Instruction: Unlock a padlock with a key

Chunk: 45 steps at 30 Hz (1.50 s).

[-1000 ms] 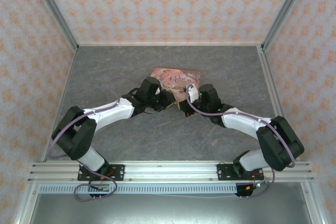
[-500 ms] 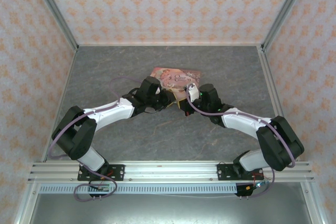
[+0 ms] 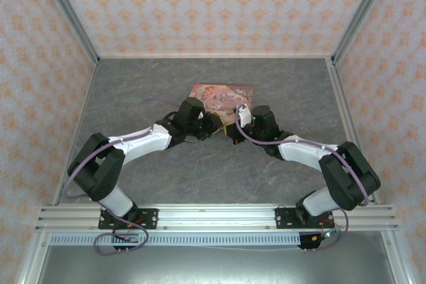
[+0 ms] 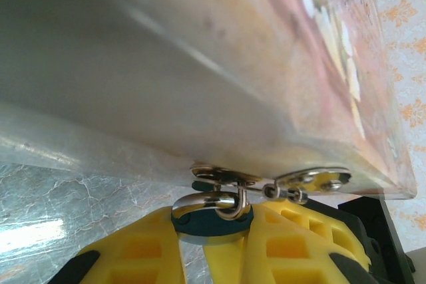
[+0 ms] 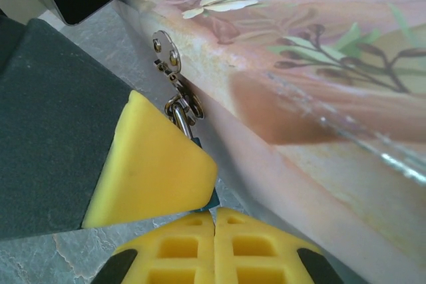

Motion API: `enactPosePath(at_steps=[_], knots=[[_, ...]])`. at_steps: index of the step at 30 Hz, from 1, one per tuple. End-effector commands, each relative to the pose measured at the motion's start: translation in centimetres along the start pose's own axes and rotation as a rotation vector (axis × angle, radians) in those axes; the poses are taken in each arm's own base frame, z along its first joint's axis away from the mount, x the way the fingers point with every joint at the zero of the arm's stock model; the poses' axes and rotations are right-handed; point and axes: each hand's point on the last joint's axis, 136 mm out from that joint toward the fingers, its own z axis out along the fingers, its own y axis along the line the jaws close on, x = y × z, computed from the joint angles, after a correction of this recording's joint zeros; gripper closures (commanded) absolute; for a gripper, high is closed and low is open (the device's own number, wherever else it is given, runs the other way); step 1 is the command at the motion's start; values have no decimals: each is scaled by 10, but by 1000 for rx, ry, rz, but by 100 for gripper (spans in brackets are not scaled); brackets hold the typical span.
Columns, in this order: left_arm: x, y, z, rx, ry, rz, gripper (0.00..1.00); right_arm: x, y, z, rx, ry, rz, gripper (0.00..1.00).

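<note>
My left gripper [image 4: 212, 229] is nearly closed, its yellow ribbed fingers clamped on the small teal padlock [image 4: 200, 223]. My right gripper [image 5: 214, 223] is fully closed with pads pressed flat together; I can't tell if anything thin is pinched there.

Padlock: right beside the near side wall of the pink box [image 4: 200, 64]. Its rounded metal shackle [image 4: 212, 201] is hooked through a chrome hasp [image 4: 313, 179] riveted to that wall.

Right wrist view: the hasp is at 11 o'clock from my right tips, a teal sliver is at 12 just past them, and the left gripper's finger [image 5: 156, 171] is at 10.

Top view: my grippers meet mid-table, with the box at 12 o'clock from them.

Writing: curly script on the lid plus a printed line near its edge, both too small to read. The lid is glossy, printed with flowers and leaves, and looks film-wrapped.

The table [image 3: 200, 171] has a grey marbled stone look. The walls [image 3: 200, 4] are pale wallpaper with repeated orange ornaments. An aluminium rail [image 3: 213, 216] runs at 6 o'clock with my arm bases bolted on it.
</note>
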Motion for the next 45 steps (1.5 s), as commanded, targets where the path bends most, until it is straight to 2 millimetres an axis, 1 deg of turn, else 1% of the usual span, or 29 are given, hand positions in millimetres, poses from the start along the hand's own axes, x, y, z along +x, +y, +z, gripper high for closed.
enactPosePath(at_steps=[1, 3, 5, 8, 13, 16, 20, 24, 26, 28, 30, 33, 36, 38, 42, 45], knots=[[49, 0, 9, 14, 184, 9, 94, -90, 48, -17, -155, -297, -143, 100], [49, 3, 11, 8, 182, 8, 94, -90, 48, -18, -151, -296, -139, 100], [48, 4, 14, 9, 182, 6, 94, -84, 44, -18, -134, -281, -128, 100], [49, 6, 20, 12, 190, -1, 94, -67, 36, -13, -114, -249, -97, 100], [50, 19, 31, -15, 195, -9, 94, -35, 20, -4, -89, -199, -21, 100], [51, 27, 37, -22, 201, -19, 94, -19, 12, -1, -72, -189, 28, 100], [53, 37, 45, -32, 205, -32, 94, -3, 5, 5, -71, -183, 90, 100], [53, 45, 50, -46, 204, -37, 92, 8, -3, 8, -58, -196, 142, 100], [54, 48, 51, -51, 206, -36, 86, 11, -3, 9, -54, -194, 152, 100], [53, 47, 50, -56, 199, -23, 74, 15, -3, 10, -48, -188, 159, 100], [51, 47, 47, -63, 193, -8, 68, 17, -4, 10, -43, -185, 163, 100], [46, 41, 39, -55, 180, 13, 64, 19, -5, 11, -34, -176, 169, 100], [39, 36, 27, -47, 165, 27, 56, 22, -7, 12, -28, -165, 177, 100], [33, 35, 18, -50, 149, 33, 52, 24, -8, 14, -25, -159, 185, 100], [19, 43, -1, -65, 106, 23, 39, 26, -8, 16, -29, -151, 216, 100], [8, 50, -14, -54, 62, 4, 36, 25, -5, 17, -31, -154, 243, 100]])
